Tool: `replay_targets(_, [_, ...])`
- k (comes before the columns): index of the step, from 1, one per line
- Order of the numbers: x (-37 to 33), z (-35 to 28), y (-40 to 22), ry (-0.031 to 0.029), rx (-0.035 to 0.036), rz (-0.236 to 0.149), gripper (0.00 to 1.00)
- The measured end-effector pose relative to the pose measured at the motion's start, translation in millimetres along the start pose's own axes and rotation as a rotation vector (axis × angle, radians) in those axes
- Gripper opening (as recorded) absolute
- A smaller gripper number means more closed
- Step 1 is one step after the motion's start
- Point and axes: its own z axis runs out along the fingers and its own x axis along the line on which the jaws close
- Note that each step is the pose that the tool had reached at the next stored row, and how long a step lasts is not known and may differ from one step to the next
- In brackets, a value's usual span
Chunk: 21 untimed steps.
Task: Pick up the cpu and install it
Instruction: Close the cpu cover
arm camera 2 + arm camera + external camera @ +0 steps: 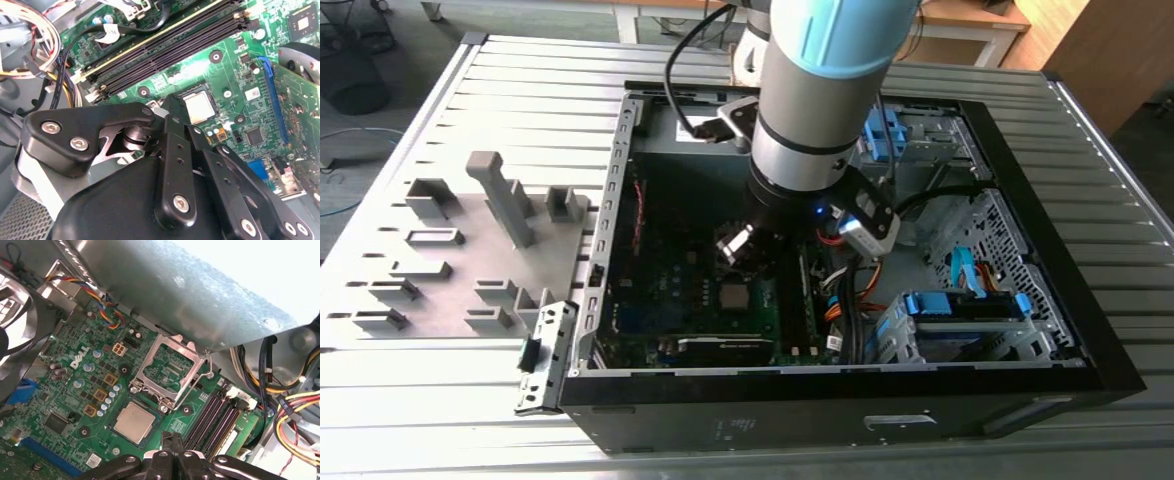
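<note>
The cpu [133,422] is a small pale silvery square lying flat in its socket on the green motherboard [75,390]. It also shows as a pale square in the second wrist view [200,105] and in the exterior view [744,296]. The socket's metal retention frame [167,367] stands swung up and open beside it. My gripper [172,440] hangs inside the computer case [1067,300], just above the board and slightly off to one side of the cpu. Its black fingers [172,125] are pressed together with nothing between them.
Black memory slots [212,420] run close beside the socket. Bundles of coloured cables [295,410] hang near the case wall. A fan [12,335] sits at the board's edge. Grey holder blocks [467,240] stand on the ribbed table at the exterior view's left.
</note>
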Motion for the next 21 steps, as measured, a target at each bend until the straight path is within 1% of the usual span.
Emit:
replay_targets(1, [0.0,0.0,0.0,-0.001,-0.0024,-0.01,0.11])
replay_targets(2, [-0.1,0.1,0.0,-0.0012,-0.003,-0.015,0.11])
replay_targets(9, [-0.4,0.0,-0.3,-0.001,-0.003,-0.016,0.11])
replay_targets(11, [-2.7,0.1,-1.7,-0.0011,-0.0031,-0.017,0.11])
replay_targets(17, [-13.5,0.3,-7.9,-0.0008,-0.0032,-0.022,0.11])
replay_targets(21, [-15.0,0.6,-8.5,-0.0012,-0.0053,-0.037,0.11])
